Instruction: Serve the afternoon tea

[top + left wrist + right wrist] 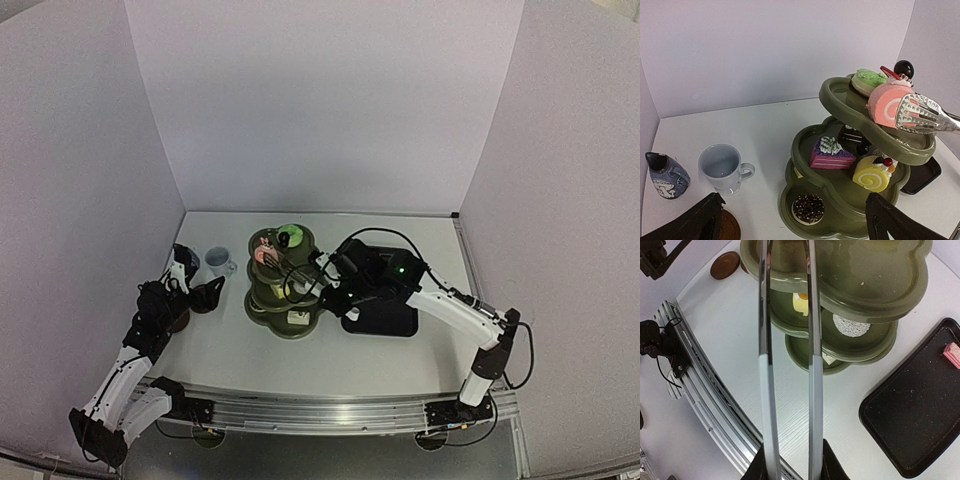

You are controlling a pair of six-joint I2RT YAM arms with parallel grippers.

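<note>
From overhead, a white table (250,350) sits boxed in by plain pale walls (320,100) at the back and on both sides. The olive-green stand (258,308) is mid-table. A black tray (392,322) lies just to its right and a pale blue cup (219,261) to its left. The left gripper (198,280) hangs beside that cup, fingers splayed. The right gripper (325,275) reaches over the stand from the tray side.

In the left wrist view, the left gripper (795,200) is spread wide and holds nothing. The stand's top tier carries a green doughnut (868,80), a pink roll cake (885,105) and a dark round sweet (903,68). The metal tongs (925,115) touch the pink roll. The middle tier holds a pink slice (831,155) and a yellow roll (871,174). A chocolate doughnut (809,208) lies on the bottom tier. To the left of the stand are the pale cup, a darker blue cup (666,176) with a mushroom print, and a brown coaster (730,227).

In the right wrist view, the right gripper (790,467) is clamped on the tongs, whose two arms run nearly parallel up over the stand. A white sugared doughnut (851,325) and a yellow piece (801,302) show on the lower tiers. The tray, right of the stand, holds one pink piece (952,349).
</note>
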